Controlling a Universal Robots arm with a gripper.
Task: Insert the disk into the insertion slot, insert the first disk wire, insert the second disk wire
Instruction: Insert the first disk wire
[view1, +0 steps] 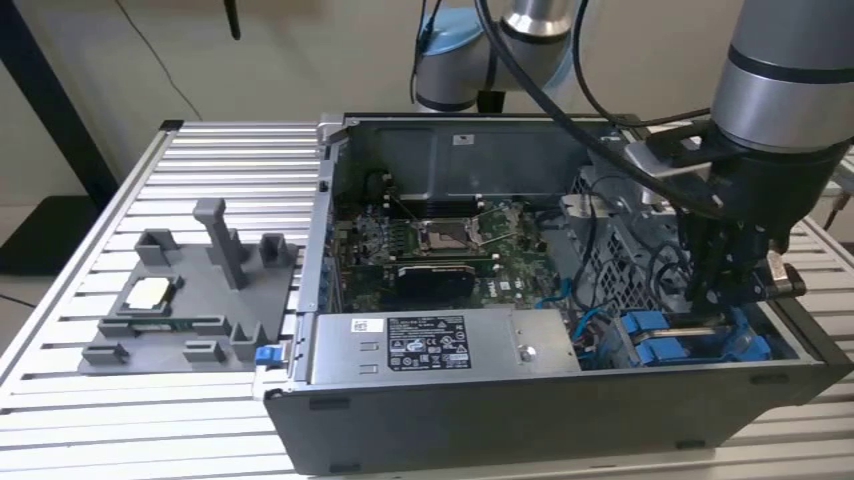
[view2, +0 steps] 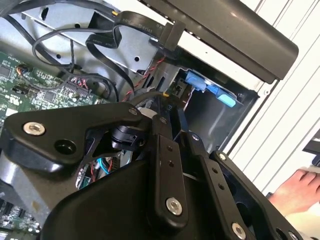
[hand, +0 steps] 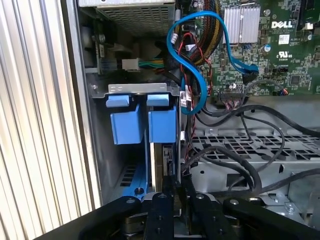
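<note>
**Gripper low in the case corner, disk dead ahead**

From the exterior view's left: the power-supply box; then the insertion slot in the case's corner; above it the gripper hangs from a near-vertical arm. In the first wrist view the disk stands on edge in the slot, straight ahead of the fingertips, its long axis along their line; the fingers are drawn almost together, and whether they pinch anything I cannot tell.

PC case on slatted table; fixture tray beside it, exterior view's left. In case: power-supply box along near wall, motherboard behind it, insertion slot at exterior view's right w/ disk inside. Gripper just above disk.
</note>
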